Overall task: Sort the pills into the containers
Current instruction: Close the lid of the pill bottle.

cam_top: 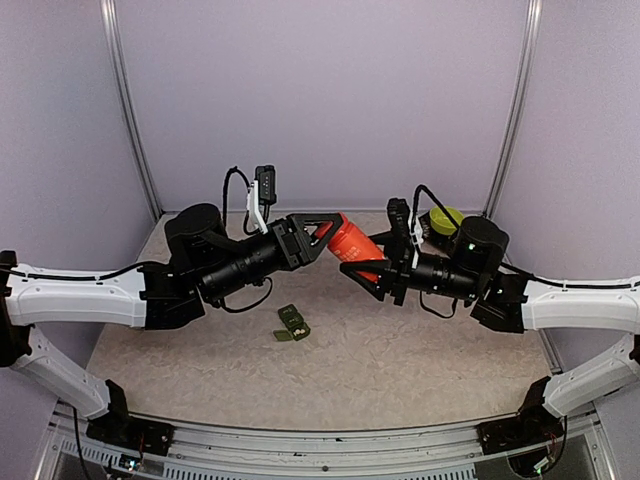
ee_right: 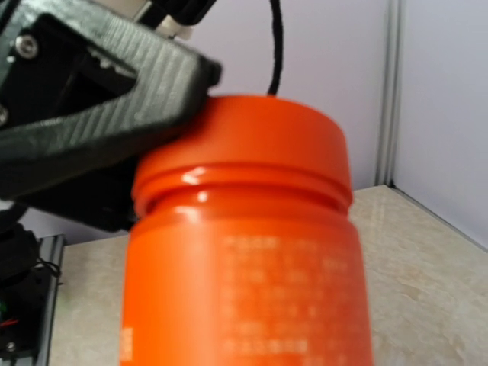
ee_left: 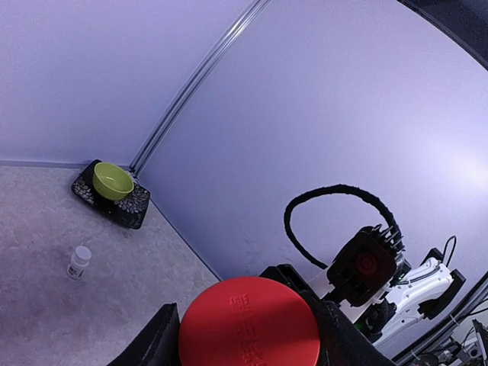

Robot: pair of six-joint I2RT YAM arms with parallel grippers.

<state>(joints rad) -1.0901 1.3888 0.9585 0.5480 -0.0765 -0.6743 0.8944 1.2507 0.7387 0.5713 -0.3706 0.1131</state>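
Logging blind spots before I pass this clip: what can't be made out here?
Orange bottle print: right wrist view, blurred by closeness.
Containers: top view, too small to read lids or contents.
White vial: left wrist view, label too small.
Pills: none visible; opaque bottle hides any.

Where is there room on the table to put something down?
Free: the wide bare table in front, between the green pill box and the near edge, and the stretch left of the pill box. Crowded: the back right corner with the bowl, and the middle under the raised orange bottle.
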